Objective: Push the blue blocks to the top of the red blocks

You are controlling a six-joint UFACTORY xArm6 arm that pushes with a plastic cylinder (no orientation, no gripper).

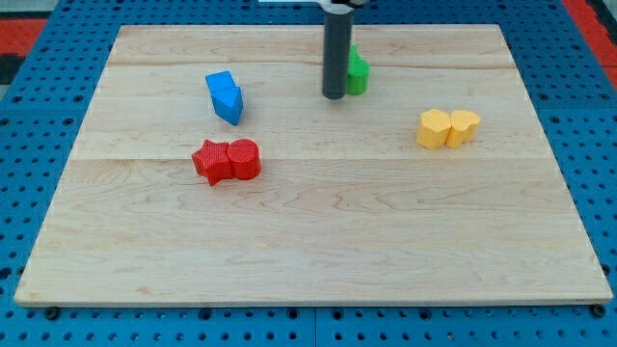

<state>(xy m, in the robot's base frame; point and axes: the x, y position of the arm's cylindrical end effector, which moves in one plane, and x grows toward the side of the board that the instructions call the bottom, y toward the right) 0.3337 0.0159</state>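
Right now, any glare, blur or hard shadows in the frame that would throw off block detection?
Camera view: lighting is even and soft, no glare on the wooden board; the blue blocks, red blocks and yellow blocks look sharp, with only faint shadows at their bases. Camera view: my tip is crisp, but the rod hides part of the green block.

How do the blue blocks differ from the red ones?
The blue blocks sit nearer the view's top; the red blocks lie just below them. Blue looks angular and wedge-like, red is a pointed star and a round cylinder. Blue's pair runs top to bottom, red's side by side. Both are touching pairs, left of my tip.
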